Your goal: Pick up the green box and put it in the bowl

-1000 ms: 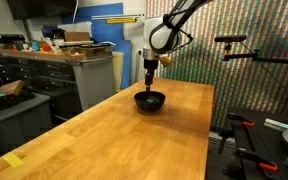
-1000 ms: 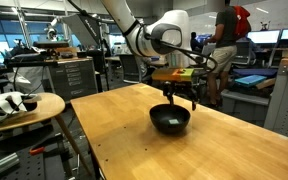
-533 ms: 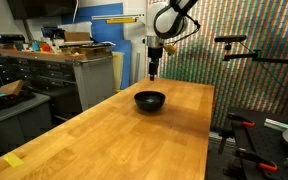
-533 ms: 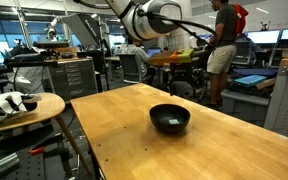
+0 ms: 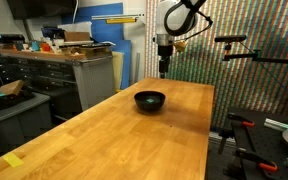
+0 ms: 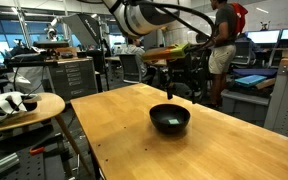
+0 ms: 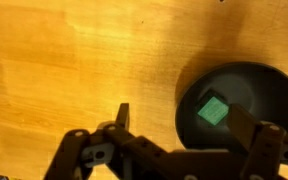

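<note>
The bowl (image 5: 150,100) is black, round and fairly deep, and stands on the wooden table in both exterior views (image 6: 170,118). In the wrist view the green box (image 7: 215,110) lies inside the bowl (image 7: 254,95), near its middle. My gripper (image 5: 164,68) hangs well above and behind the bowl, also seen in an exterior view (image 6: 187,88). In the wrist view its fingers (image 7: 184,130) are spread apart and hold nothing. The green box is small but visible in the exterior views.
The wooden table (image 5: 124,135) stretches toward the camera. A cabinet with clutter (image 5: 54,65) stands beside it. A round side table (image 6: 19,108) holds a white object. A person (image 6: 222,45) stands behind the table.
My gripper has risen from just above the bowl to well above it and drawn back, with nothing in it. The bowl has not moved.
</note>
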Robot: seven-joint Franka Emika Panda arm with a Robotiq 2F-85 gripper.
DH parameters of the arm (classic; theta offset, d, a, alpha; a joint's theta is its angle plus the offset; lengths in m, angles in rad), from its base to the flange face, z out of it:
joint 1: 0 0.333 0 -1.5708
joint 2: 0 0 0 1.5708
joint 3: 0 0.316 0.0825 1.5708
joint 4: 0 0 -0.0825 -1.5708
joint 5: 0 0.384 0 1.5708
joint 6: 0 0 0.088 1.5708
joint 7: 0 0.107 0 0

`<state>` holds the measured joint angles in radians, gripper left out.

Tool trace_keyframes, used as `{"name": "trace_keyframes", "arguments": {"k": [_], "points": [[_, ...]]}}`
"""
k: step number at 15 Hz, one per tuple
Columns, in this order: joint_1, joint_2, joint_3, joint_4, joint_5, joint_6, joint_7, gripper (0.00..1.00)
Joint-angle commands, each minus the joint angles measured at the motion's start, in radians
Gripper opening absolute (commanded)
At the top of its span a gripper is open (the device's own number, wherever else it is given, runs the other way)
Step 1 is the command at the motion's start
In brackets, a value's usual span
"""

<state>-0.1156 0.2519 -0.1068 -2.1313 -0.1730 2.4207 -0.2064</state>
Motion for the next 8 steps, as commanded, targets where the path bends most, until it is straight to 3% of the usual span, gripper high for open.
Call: {"name": "trace_keyframes", "arguments": {"k": [1, 8], "points": [[-0.003, -0.012, 0.0, -0.008, 0.0, -0.016, 0.006, 1.0], [-0.004, -0.032, -0.002, -0.025, 0.0, -0.026, 0.017, 1.0]]}}
